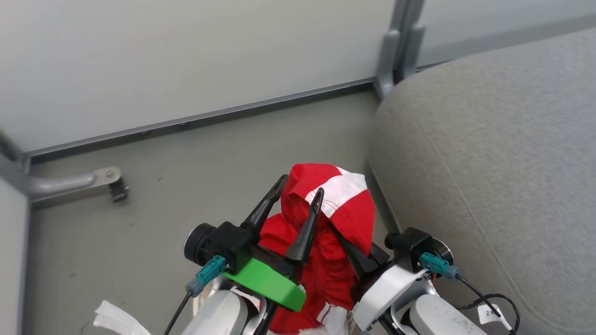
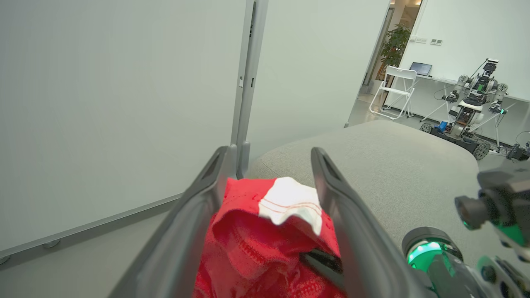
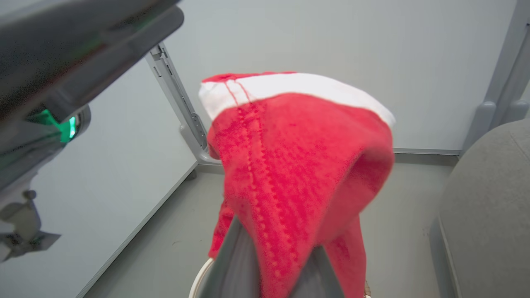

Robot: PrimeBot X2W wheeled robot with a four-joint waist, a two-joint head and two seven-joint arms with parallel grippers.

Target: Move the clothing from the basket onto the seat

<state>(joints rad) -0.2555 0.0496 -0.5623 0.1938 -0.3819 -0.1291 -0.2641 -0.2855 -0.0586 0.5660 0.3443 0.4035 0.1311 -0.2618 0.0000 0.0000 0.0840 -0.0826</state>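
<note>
Clothing (image 1: 356, 218) hung pinched in the right pincer (image 1: 339, 236), bunched up over its closed jaws, with floor (image 1: 209, 186) at 12 o'clock. Left pincer (image 1: 299, 186) stood wide at its 9 o'clock, jaws astride the red cloth. Seat (image 1: 489, 163) lay just beside, at 3 o'clock.

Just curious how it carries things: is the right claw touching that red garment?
Touching. In the right wrist view the red garment is pinched between the two fingers of the right claw and drapes over them.
</note>
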